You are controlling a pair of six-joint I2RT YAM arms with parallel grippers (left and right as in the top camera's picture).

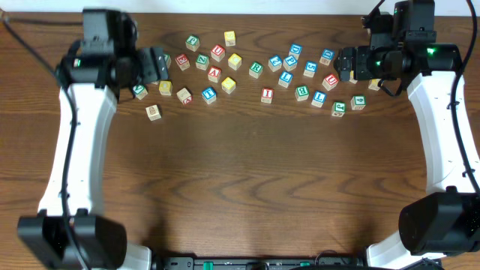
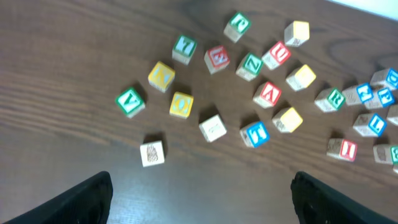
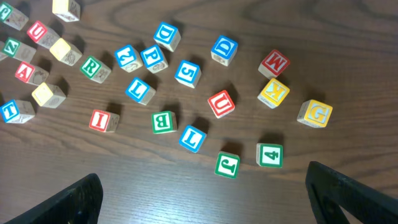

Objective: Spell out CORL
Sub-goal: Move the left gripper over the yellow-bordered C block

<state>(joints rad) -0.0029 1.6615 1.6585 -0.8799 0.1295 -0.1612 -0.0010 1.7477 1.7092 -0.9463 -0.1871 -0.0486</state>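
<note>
Two grippers: left gripper, right gripper, both spread, empty.
Alphabet cubes: scattered on wooden table.

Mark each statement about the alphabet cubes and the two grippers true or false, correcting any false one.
1. The left gripper and the right gripper both hold nothing. True.
2. The yellow O cube is stacked on another cube. False: it rests directly on the table.
3. The right wrist view shows two blue L cubes. True.
4. The alphabet cubes stand in one neat row. False: they lie scattered.
</note>
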